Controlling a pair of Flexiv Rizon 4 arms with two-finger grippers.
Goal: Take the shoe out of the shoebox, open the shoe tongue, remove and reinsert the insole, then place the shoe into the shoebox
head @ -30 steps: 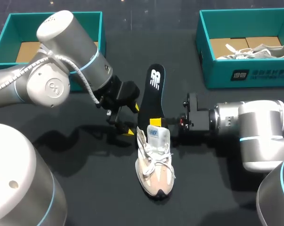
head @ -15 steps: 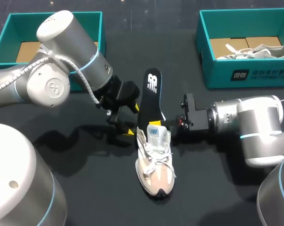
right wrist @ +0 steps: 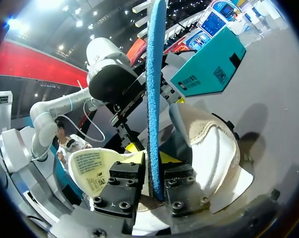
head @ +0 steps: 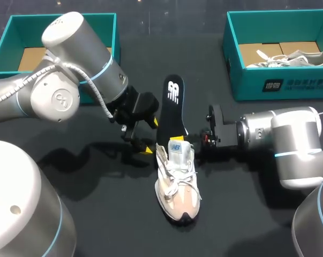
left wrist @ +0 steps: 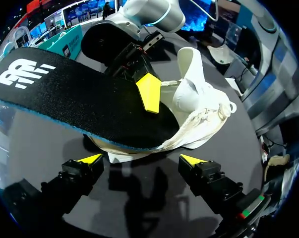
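A beige and white shoe (head: 176,184) lies on the black table, toe toward the front edge. A black insole (head: 172,104) slants up out of its heel opening. My right gripper (head: 192,141) reaches in from the right and is loosening around the insole (right wrist: 154,74), one finger at each face, beside the shoe's collar (right wrist: 213,148). Ahead of it the tongue (right wrist: 97,168) is folded back. My left gripper (left wrist: 141,159) is open just left of the heel (left wrist: 199,104) and the insole (left wrist: 65,94), holding nothing. A yellow fingertip (left wrist: 149,91) of the right gripper rests on the insole.
A teal shoebox (head: 279,85) at the back right holds a second pale shoe (head: 295,58). Another teal box (head: 11,32) stands at the back left, behind my left arm (head: 70,69).
The right gripper has shifted slightly left with the insole, whose top leans a little further left. The shoe's toe has turned slightly right. The left arm has stayed put.
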